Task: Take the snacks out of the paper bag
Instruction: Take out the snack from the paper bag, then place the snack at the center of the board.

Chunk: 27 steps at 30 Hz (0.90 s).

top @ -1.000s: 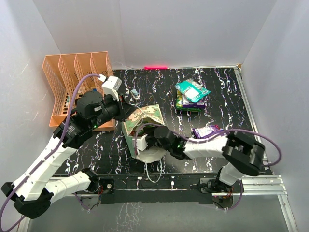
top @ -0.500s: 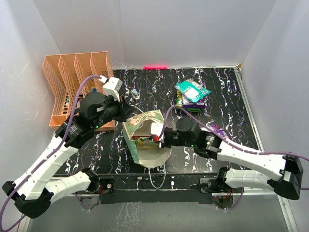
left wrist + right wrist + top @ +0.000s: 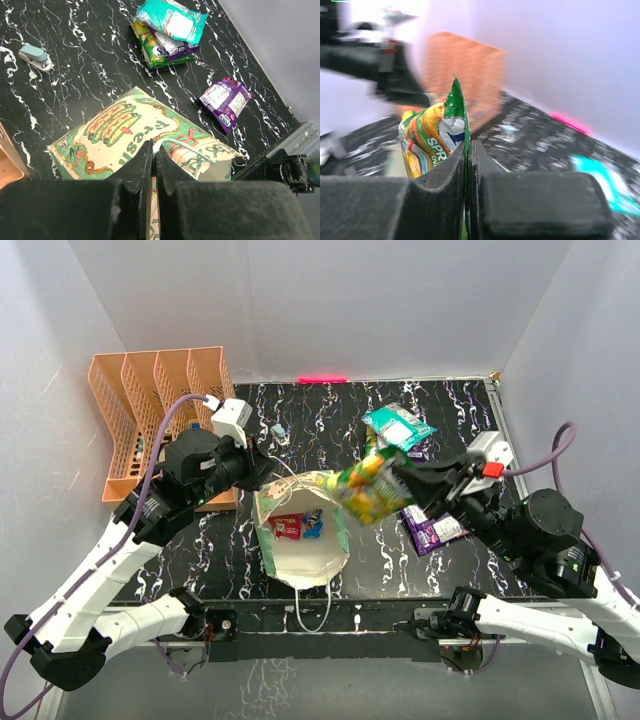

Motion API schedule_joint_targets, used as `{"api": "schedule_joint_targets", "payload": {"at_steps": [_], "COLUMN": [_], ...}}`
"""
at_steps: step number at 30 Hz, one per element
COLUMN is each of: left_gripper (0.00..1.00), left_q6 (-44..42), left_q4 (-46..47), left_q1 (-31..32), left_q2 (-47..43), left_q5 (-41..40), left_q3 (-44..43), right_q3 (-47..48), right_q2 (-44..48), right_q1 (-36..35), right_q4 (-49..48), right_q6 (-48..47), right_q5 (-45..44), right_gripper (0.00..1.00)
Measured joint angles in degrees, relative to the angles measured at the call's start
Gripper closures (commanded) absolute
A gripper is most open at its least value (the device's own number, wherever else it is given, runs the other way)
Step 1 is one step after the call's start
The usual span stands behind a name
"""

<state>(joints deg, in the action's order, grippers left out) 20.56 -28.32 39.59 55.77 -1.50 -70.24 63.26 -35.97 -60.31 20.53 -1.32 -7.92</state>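
Note:
The paper bag lies in the middle of the table with its mouth open toward the camera; a red packet and a slim blue one show inside. My left gripper is shut on the bag's string handle at the bag's printed side. My right gripper is shut on a green-and-yellow snack packet, held in the air right of the bag; it also shows in the right wrist view. Teal, green and purple packets lie on the table.
The orange file rack stands at the back left, behind my left arm. A small grey item lies on the black marbled table beyond the bag. White walls close in the sides and back.
My right gripper has come out of the bag and swung up and right, holding the green-and-yellow packet. The bag's mouth now stands open. The left gripper has kept its hold.

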Motion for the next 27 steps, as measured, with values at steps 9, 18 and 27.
{"api": "schedule_joint_targets", "payload": {"at_steps": [9, 18, 27], "left_gripper": [1.0, 1.0, 1.0], "left_q6": [0.0, 0.0, -0.4], "left_q4": [-0.5, -0.6, -1.0], "left_q1": [0.0, 0.0, 0.0], "left_q2": [0.0, -0.1, -1.3], "left_q5": [0.0, 0.7, 1.0], "left_q3": [-0.6, -0.6, -0.9], "right_q3": [-14.5, -27.8, -29.3], "right_q2": [-3.3, 0.1, -8.9], "right_q1": [0.7, 10.8, 32.4], "right_q4": [3.5, 6.4, 2.4], "right_q6": [-19.8, -32.8, -41.0], "right_q5": [-44.4, -50.0, -41.3], "right_gripper": [0.93, 0.93, 0.93]}}
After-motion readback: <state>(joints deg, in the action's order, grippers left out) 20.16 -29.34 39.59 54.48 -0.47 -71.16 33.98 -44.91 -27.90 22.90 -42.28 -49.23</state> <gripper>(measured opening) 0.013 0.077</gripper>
